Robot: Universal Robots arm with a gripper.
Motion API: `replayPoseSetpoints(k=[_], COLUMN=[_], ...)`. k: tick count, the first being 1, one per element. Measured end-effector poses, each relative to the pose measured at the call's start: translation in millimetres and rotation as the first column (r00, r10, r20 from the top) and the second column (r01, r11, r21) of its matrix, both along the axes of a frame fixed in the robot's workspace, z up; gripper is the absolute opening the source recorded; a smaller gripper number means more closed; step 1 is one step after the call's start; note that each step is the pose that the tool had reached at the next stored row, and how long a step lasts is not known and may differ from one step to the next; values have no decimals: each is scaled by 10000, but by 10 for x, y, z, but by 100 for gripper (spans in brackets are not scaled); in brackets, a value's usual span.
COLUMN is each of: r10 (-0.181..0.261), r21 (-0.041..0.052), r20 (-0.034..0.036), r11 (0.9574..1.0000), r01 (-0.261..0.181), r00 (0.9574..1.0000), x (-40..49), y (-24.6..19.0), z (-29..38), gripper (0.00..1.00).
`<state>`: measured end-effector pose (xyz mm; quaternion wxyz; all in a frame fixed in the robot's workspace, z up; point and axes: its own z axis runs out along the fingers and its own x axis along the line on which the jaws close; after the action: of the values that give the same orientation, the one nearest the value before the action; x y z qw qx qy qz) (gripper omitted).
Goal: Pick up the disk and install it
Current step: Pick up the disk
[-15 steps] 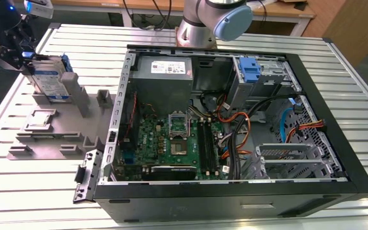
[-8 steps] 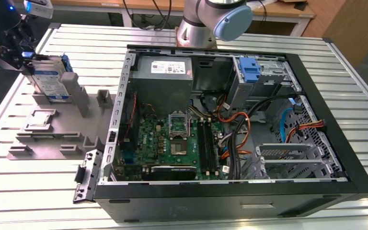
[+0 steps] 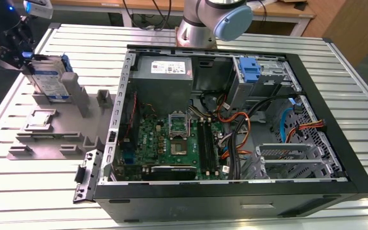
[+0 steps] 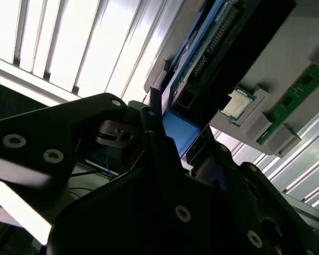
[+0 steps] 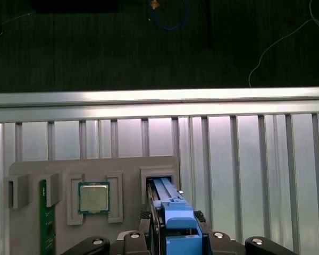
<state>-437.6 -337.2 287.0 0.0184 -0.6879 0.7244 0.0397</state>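
Observation:
The disk [image 3: 48,79] is a silver drive with a white-and-blue label in a blue carrier. It stands on edge in a slot of the grey fixture [image 3: 56,129] at the exterior view's left. My gripper [image 3: 23,57] is at its upper far end. In the first wrist view the blue carrier [image 5: 173,204] runs between my fingers [image 5: 149,226], which press against both its sides, so the gripper [image 5: 175,218] is shut on it. The second wrist view shows the same blue edge [image 4: 178,127] held between the dark fingers.
The open computer case [image 3: 337,110] lies at the exterior view's right, with a motherboard [image 3: 171,143], loose cables and a drive bay with a blue bracket [image 3: 251,69]. A processor [image 5: 93,197] and a memory stick [image 5: 44,223] rest in the fixture. The arm's base [image 3: 200,24] stands behind the case.

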Motion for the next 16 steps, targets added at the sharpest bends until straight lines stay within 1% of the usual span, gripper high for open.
replayPoseSetpoints(k=[5,9,16], r10=[-1,1,0], r21=[-50,-119,-124], r20=[0,-1,-1], r11=[10000,9999,9999], r01=[1,-1,0], r00=[10000,10000,10000], x=[1,0,0], y=[-15,-20,-21], z=[0,0,-14], gripper=[42,42,42])
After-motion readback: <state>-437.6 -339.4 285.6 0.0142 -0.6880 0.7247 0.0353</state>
